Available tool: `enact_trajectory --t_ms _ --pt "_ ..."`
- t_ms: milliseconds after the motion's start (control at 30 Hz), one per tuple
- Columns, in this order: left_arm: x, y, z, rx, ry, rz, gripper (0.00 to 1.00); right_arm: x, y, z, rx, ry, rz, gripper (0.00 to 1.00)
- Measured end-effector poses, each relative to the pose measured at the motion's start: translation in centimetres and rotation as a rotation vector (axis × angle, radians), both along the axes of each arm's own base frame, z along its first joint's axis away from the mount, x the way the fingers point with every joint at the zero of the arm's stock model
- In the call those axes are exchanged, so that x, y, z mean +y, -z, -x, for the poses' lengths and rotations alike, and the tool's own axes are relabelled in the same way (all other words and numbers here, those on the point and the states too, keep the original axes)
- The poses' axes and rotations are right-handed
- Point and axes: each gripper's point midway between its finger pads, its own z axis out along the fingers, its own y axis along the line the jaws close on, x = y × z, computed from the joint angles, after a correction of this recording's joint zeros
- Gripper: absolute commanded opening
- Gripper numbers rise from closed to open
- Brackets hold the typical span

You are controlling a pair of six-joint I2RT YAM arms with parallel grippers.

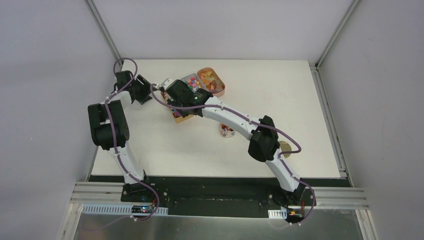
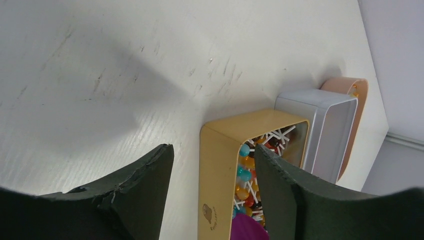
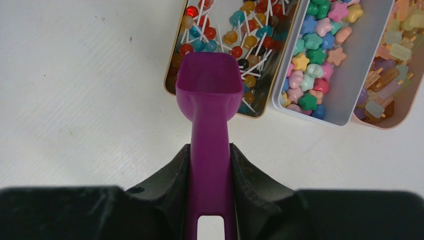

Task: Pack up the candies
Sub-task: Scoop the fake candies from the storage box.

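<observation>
The candies lie in three tins side by side. Lollipops fill a gold tin, star and flower sweets a grey tin, pastel pieces a pink tin. My right gripper is shut on the handle of a purple scoop, whose empty bowl hangs over the gold tin's near end. My left gripper straddles the gold tin's long outer side wall, one finger outside and one inside among the lollipops, with gaps showing on both sides of the wall.
A small clear cup holding a few sweets stands on the white table under the right forearm. A round tan disc lies near the right elbow. The right wrist covers much of the gold tin in the top view.
</observation>
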Motion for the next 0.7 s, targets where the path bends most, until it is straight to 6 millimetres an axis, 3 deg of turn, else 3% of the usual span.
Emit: enact_trajectory --t_ms 267,700 --pt "-0.8 1.3 0.1 0.025 0.022 0.049 0.59 0.4 2.9 -0.5 0.01 -0.01 0.047 0.0" --pt "-1.4 2.0 0.0 0.031 0.045 0.091 0.51 1.5 5.5 -1.6 -0.037 -0.021 0.02 0.0"
